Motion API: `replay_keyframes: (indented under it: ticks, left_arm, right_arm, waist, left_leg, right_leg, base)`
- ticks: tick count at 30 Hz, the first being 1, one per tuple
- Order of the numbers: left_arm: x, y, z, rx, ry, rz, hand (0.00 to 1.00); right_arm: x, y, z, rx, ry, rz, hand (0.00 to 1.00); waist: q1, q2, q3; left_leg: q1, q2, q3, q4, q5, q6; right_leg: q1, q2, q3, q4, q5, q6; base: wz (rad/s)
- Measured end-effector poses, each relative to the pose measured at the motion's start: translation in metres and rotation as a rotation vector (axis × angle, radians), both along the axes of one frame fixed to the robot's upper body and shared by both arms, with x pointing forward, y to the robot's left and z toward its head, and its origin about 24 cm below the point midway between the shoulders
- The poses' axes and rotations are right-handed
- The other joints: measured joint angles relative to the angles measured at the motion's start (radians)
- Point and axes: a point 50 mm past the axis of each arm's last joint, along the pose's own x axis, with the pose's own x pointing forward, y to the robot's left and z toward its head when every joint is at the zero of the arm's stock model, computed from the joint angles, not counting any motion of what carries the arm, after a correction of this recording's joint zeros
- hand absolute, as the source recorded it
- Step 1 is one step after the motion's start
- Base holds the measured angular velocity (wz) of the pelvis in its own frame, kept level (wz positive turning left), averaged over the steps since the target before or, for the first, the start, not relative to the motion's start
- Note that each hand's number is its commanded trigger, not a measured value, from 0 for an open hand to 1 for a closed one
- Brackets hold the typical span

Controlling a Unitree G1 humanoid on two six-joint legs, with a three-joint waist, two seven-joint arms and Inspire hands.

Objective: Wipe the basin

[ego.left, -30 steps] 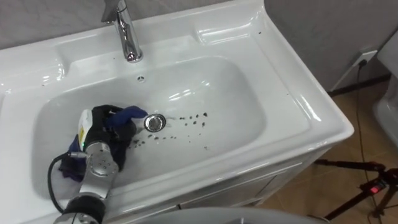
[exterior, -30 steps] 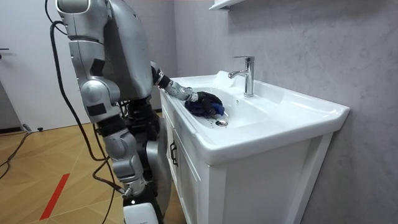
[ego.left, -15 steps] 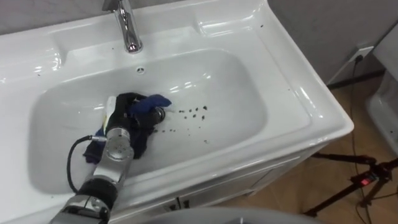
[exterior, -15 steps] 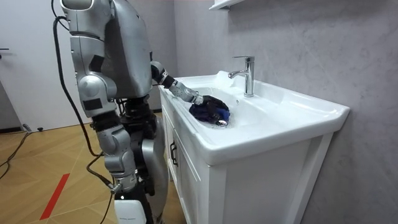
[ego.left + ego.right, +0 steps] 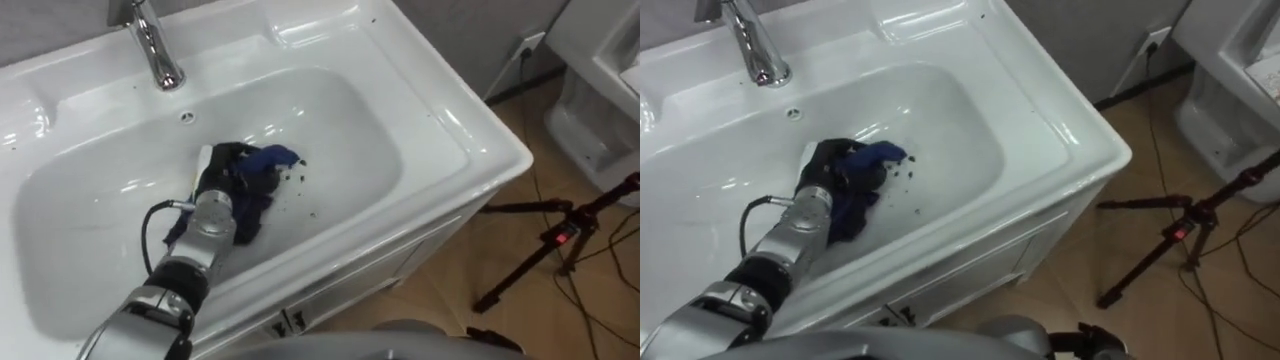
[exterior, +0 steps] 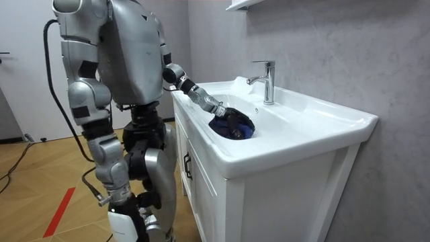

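Note:
The white basin (image 5: 420, 120) has a chrome tap (image 5: 155, 45) at its back edge. A dark blue cloth (image 5: 268, 160) lies bunched on the basin floor near the middle, covering the drain. My left hand (image 5: 222, 178) reaches in from the lower left and rests on the cloth with its fingers curled into it. A few dark specks (image 5: 300, 180) dot the basin floor just right of the cloth. In the room view I stand at the basin's front, and my right hand (image 6: 118, 199) hangs at my side.
A white cabinet (image 6: 222, 202) carries the basin. On the wooden floor to the right stands a black tripod (image 5: 560, 240) with a red light. A white fixture (image 5: 600, 90) stands at the far right. A wall socket (image 5: 527, 45) sits behind it.
My left hand has pushed the cloth to the right, over the drain and onto the specks. The eye view has swung right, and in the room view my body has turned toward the camera.

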Motion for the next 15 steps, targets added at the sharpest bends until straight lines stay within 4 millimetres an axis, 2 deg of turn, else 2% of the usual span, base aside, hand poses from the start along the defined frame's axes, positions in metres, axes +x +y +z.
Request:
replay_keyframes:
  ticks: [4, 5, 9, 11, 15]
  left_arm:
    - [0.004, -0.022, 0.005, -0.067, -0.01, -0.056, 1.0]
    - [0.005, -0.023, 0.007, -0.075, -0.009, -0.04, 1.0]
    - [0.01, -0.026, 0.014, -0.098, 0.0, -0.056, 1.0]
    - [0.013, -0.03, 0.019, -0.108, -0.01, -0.067, 1.0]
    - [0.017, -0.032, 0.025, -0.114, -0.021, -0.067, 1.0]
  right_arm:
    - [-0.002, 0.0, 0.0, 0.006, 0.009, 0.003, 0.0]
    - [-0.006, -0.001, 0.0, 0.006, 0.018, 0.007, 0.0]
    - [-0.019, -0.004, -0.001, 0.0, 0.082, 0.042, 0.0]
    - [-0.024, -0.007, -0.001, -0.02, 0.126, 0.094, 0.0]
    - [-0.032, -0.01, -0.001, -0.038, 0.197, 0.167, 0.0]
  waist:
    - [-0.037, -0.002, 0.0]
    - [-0.054, -0.001, -0.0003]
    - [-0.066, 0.0, 0.0017]
    - [-0.088, 0.002, 0.0023]
    - [-0.109, 0.001, 0.0033]
  left_leg:
    - [0.019, -0.001, 0.057, 0.0, 0.0, 0.0]
    - [0.02, -0.001, 0.06, 0.001, 0.0, 0.001]
    - [0.018, -0.003, 0.085, 0.001, -0.003, 0.005]
    - [0.019, -0.006, 0.092, 0.001, -0.004, 0.006]
    - [0.019, -0.005, 0.109, 0.001, -0.005, 0.008]
  right_leg:
    - [-0.001, 0.003, 0.037, -0.001, 0.013, 0.002]
    - [0.0, 0.002, 0.041, -0.001, 0.014, 0.003]
    - [-0.005, 0.001, 0.047, -0.001, 0.017, 0.007]
    - [-0.007, 0.001, 0.059, 0.002, 0.019, 0.012]
    - [-0.018, -0.002, 0.069, 0.023, 0.022, 0.017]
  base:
    - [-0.37]
    - [-0.22]
    - [-0.01]
    - [-0.04]
    - [-0.11]
